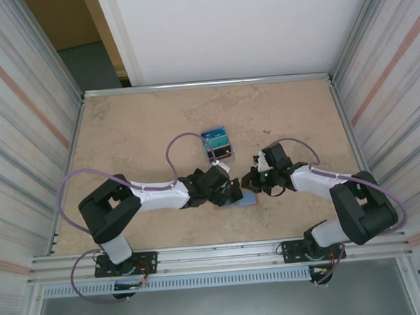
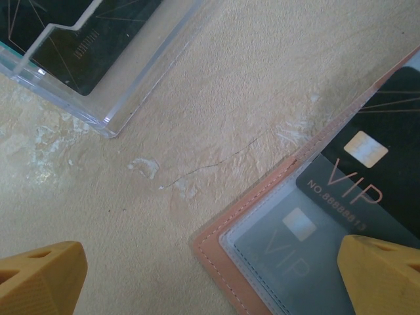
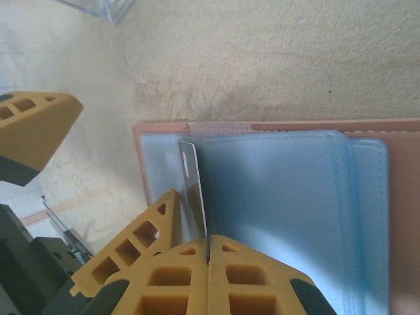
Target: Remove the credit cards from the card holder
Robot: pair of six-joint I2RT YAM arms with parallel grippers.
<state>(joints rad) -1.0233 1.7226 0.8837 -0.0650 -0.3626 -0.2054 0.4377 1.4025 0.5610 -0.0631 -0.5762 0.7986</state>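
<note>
Close to the near edge of the tabletop (image 1: 137,126), about midway along it, the card holder (image 3: 282,197) lies open and flat between the two grippers. The right gripper (image 3: 208,241) is the one engaged. Its fingers are pressed together on one credit card (image 3: 191,187), seen edge-on at the holder's end pocket. The card's long axis runs straight ahead from the fingertips toward the holder's strap edge, so the draw looks to be straight back along the fingers.

The left gripper (image 2: 210,279) hangs spread wide, holding nothing, with one finger over the holder's corner and the other over bare tabletop. Its camera shows two "VIP" cards at the holder: a dark card (image 2: 367,177) partly exposed and a pocketed card (image 2: 295,239) under clear film. I cannot tell whether the dark one is the pinched card.

Farther in, toward the tabletop's middle, one clear plastic stand (image 1: 220,155) holds at least two stored cards (image 1: 215,137), teal and blue.
</note>
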